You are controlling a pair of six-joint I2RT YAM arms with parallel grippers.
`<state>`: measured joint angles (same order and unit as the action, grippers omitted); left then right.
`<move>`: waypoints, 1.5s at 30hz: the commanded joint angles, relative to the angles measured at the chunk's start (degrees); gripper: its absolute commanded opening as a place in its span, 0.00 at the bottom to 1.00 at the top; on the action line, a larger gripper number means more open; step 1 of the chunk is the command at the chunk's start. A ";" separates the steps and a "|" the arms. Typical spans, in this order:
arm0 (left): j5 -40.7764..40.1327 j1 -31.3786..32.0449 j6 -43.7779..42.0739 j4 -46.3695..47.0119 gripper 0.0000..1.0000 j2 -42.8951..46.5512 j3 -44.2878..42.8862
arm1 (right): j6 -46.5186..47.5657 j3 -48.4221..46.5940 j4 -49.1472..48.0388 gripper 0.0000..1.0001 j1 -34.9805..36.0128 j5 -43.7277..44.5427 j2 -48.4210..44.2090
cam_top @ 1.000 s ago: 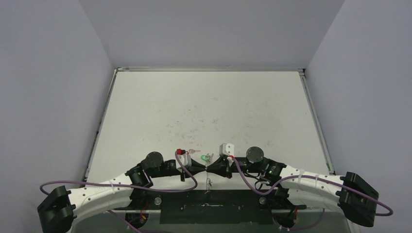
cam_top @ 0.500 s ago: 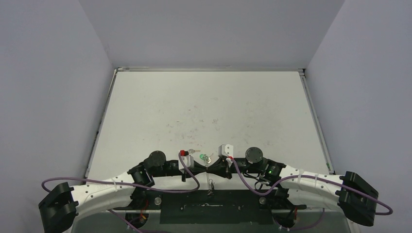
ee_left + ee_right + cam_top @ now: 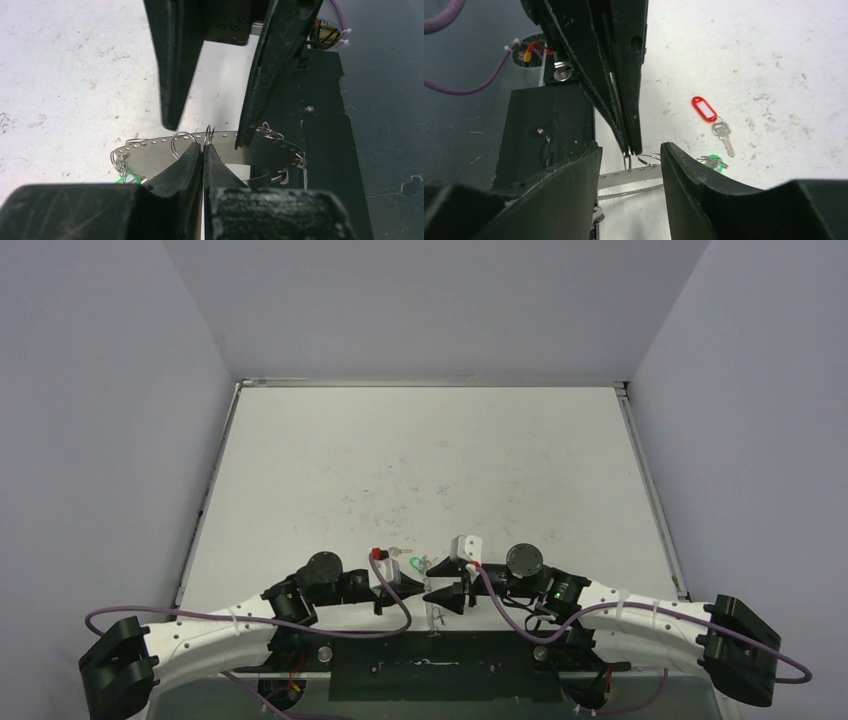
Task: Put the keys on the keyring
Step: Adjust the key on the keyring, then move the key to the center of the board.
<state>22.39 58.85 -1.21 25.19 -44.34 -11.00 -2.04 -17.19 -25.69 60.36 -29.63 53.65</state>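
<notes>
- The keyring (image 3: 150, 154), a flat perforated metal band fringed with small wire rings, hangs at 6 o'clock above the table (image 3: 420, 460). It hangs over the near edge between the arm bases, partly over the black plate (image 3: 325, 125).
- In the left wrist view its long axis runs 9 to 3 o'clock.
- The left jaws are pressed fully together on the keyring. They pinch one small ring, which stands upright and edge-on, pointing to 12 o'clock.
- The right jaws are parted with a clear gap and hold nothing. The left jaws' tips and the pinched ring stand in that gap, and neither right finger touches them.
- The red key (image 3: 720, 130) lies flat on the table at about 2 o'clock from the pinched ring in the right wrist view. Its tag is toward 11 o'clock and its blade toward 5.
- In the top view the red tag is at 9 o'clock and the blade points to 3.
- The green key (image 3: 713, 163) lies just below the red one, beside the band's end and partly hidden by a right finger. I cannot tell which way it points.
- A second ago the right jaws were closed, tip to tip with the left jaws; now they are open. The left jaws have tightened slightly. The keys have not moved.
- The red tag's white label window is too small to read.
</notes>
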 commanded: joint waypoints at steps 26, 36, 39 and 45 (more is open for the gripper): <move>-18.62 0.39 5.86 -36.29 0.00 27.05 -12.87 | -17.29 -11.90 16.96 1.00 -2.14 42.12 -1.17; -27.01 0.31 2.66 -54.06 0.00 33.57 -23.20 | -17.71 -19.25 16.60 0.85 -2.90 36.05 17.00; -31.34 0.30 2.04 -56.85 0.00 35.14 -24.96 | -18.21 -23.40 16.76 0.75 -3.13 32.94 23.52; -37.05 0.35 1.48 -59.99 0.00 37.62 -26.76 | -15.27 -28.91 13.23 0.66 -2.70 23.39 34.81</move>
<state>-9.21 59.16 1.48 -33.06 -8.01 -34.39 -19.18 -41.95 -9.15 57.67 1.30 83.85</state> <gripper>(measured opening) 0.007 0.682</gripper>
